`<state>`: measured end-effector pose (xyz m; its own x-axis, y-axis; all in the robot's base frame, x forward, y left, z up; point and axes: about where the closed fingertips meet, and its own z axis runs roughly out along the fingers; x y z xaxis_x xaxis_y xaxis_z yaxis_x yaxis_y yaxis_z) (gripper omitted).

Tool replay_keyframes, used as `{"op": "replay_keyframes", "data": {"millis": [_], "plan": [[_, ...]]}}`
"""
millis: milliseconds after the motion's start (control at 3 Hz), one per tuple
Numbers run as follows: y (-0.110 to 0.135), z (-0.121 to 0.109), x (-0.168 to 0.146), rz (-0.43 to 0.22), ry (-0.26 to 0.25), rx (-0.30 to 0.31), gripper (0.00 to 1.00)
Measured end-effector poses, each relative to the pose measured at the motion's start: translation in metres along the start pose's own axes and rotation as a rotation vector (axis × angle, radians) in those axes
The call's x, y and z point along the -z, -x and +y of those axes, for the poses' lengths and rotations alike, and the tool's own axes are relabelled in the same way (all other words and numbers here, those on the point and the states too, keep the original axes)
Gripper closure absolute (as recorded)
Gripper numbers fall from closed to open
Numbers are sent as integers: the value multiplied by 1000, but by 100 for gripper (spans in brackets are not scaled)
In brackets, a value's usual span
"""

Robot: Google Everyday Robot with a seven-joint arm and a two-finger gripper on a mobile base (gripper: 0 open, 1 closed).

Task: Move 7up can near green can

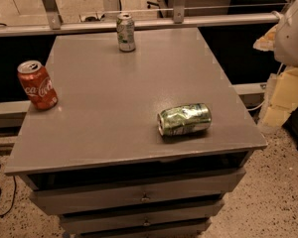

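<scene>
We are logging the 7up can (125,31) standing at the tabletop (139,83) far edge and the green can (184,119) lying near the front-right corner. With the jaws sitting in view, we can tell they are open.

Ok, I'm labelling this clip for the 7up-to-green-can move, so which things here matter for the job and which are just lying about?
Job: 7up can, upright at the far edge of the table; green can, on its side near the front; claw, open, in view at the right edge.
Lying about: red cola can, upright at the left edge.
</scene>
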<state>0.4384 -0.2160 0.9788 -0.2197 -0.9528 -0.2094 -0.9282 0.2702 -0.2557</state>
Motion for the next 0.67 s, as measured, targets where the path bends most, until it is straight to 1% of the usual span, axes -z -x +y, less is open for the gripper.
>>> {"op": "replay_keyframes", "data": {"millis": [333,667], "plan": [[0,0,0,-3,-3,0,0],[13,-22,-21,-84,2,-11,0]]}}
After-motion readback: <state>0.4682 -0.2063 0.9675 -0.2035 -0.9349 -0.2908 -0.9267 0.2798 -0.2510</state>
